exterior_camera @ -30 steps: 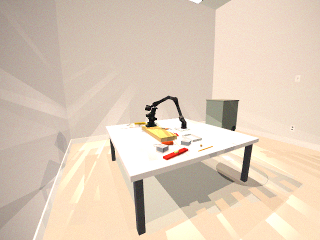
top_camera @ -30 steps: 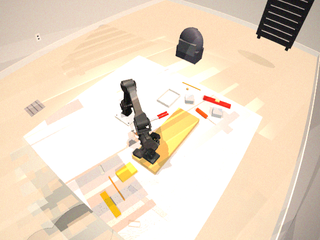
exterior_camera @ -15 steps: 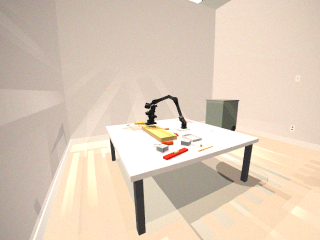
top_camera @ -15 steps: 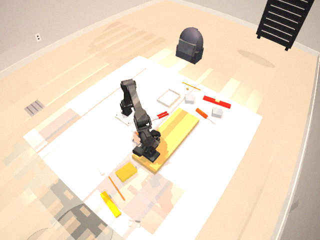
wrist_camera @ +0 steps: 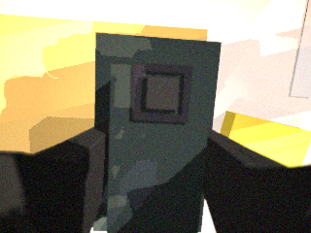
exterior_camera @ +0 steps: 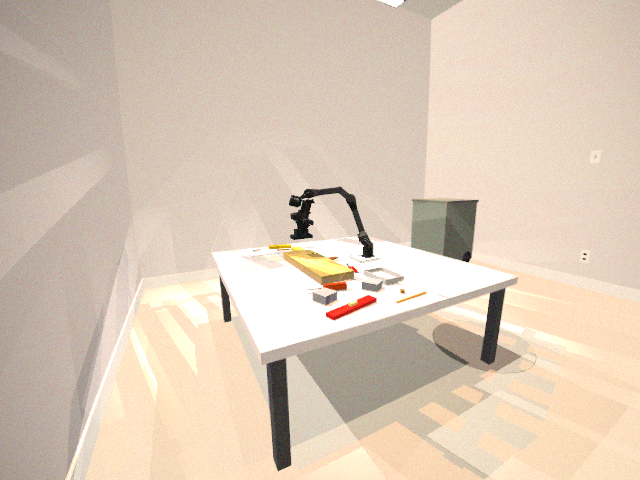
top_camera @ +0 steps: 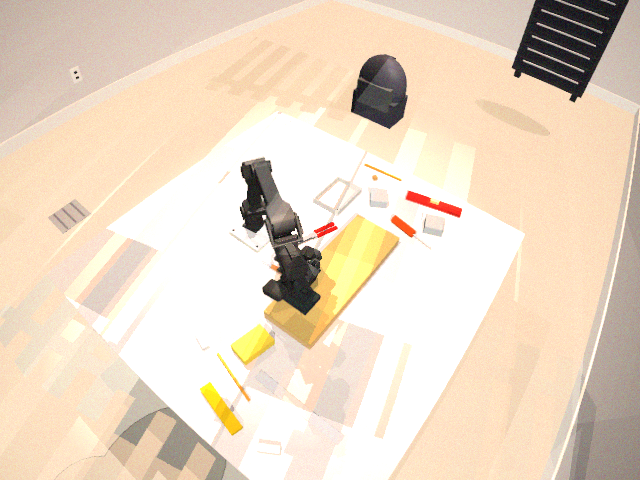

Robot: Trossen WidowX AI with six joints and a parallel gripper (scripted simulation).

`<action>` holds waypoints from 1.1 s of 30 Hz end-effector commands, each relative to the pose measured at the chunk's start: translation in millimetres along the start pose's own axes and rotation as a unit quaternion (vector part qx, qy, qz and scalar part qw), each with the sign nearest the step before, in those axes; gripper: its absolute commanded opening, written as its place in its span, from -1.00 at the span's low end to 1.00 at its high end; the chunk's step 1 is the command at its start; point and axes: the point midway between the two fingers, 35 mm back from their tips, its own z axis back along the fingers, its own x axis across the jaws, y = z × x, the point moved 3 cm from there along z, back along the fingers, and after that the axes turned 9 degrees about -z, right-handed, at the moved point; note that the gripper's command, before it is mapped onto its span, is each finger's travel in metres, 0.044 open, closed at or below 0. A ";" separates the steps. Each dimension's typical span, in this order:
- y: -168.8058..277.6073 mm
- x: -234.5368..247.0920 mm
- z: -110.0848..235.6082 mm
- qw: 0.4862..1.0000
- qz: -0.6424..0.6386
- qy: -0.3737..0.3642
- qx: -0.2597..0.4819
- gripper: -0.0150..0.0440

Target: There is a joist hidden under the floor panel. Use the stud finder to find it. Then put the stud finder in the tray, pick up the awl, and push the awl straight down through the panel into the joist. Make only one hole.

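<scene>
Presently, a dark grey rectangular stud finder (wrist_camera: 157, 131) with a square window near its upper end is seen clamped between the two black fingers of the gripper (wrist_camera: 155, 189), filling the centre of the wrist view. Behind it, the upper left of that view is taken up by the yellow wooden floor panel (wrist_camera: 44, 83); a separate yellow block (wrist_camera: 262, 141) is seen at right.

In the top view, the black six-joint arm (top_camera: 271, 204) is stretched from its white base plate (top_camera: 242, 238) at frame centre down to the lower left end of the long floor panel (top_camera: 336, 273), where the stud finder (top_camera: 305, 299) is held at the panel's near corner. Whether it touches the wood cannot be told.

The open white rectangular tray (top_camera: 337, 195) is noted above the panel's upper end, a little apart from it. An orange-handled awl (top_camera: 404, 225) with a thin pale shaft lies just right of the panel's upper end, between two small grey blocks (top_camera: 433, 224). A red bar-shaped level (top_camera: 433, 203) lies further to the upper right. A yellow block (top_camera: 252, 343) lies on the white worktop (top_camera: 454, 289) just below the panel's lower left end.

In the exterior view, the arm (exterior_camera: 341, 198) is seen arched over the far end of the panel (exterior_camera: 317, 266).
</scene>
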 end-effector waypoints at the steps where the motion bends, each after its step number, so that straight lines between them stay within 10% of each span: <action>1: -2.3 1.4 8.4 1.000 0.005 0.001 -0.004 -0.49; 33: -1.5 202.6 -11.6 0.968 0.238 -0.075 0.006 -0.49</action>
